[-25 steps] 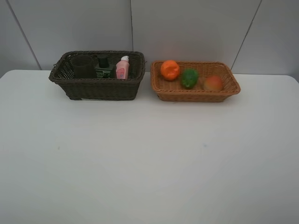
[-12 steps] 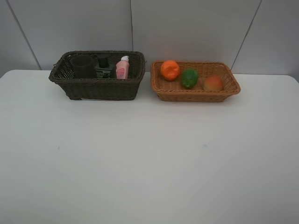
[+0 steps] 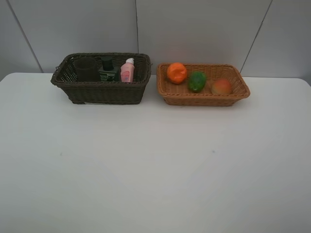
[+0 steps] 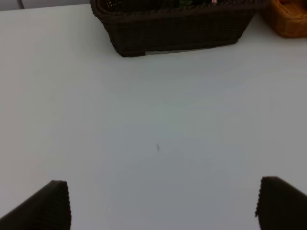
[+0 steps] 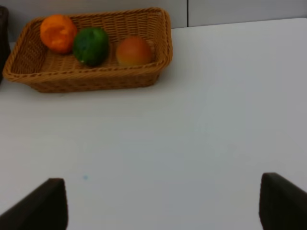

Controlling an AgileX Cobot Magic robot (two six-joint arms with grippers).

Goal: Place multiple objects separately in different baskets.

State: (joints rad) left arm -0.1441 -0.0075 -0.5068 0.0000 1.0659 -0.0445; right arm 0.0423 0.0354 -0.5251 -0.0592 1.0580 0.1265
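**A:** What's nearest you?

**B:** You have the left gripper point(image 4: 162, 203) and the right gripper point(image 5: 163, 203) low in their wrist views, each a pair of dark ribbed finger tips. On both, your jaws stand spread wide with nothing between them, over bare tabletop point(image 3: 155, 165), which is smooth, matte and white.

**A:** And further back?

**B:** Look to the upper part of the high view. Upper left you see the dark-brown basket point(image 3: 102, 90), rectangular, deep, tightly woven wicker. Upright inside it, left to right: the black-brown cup point(image 3: 86, 69), an opaque cylinder; the dark-green bottle point(image 3: 108, 72), flat with a black cap; the pink bottle point(image 3: 127, 71), small with a white top.

**A:** The other one?

**B:** Just right of it, apart by a narrow gap, you have the orange-tan basket point(image 3: 204, 99), shallower, with a flared woven rim. In it, left to right: the tangerine point(image 3: 177, 72), dimpled orange; the green fruit point(image 3: 197, 81), round and glossy; the red-orange fruit point(image 3: 221, 87), smooth. Tangerine and green fruit sit just beside each other.
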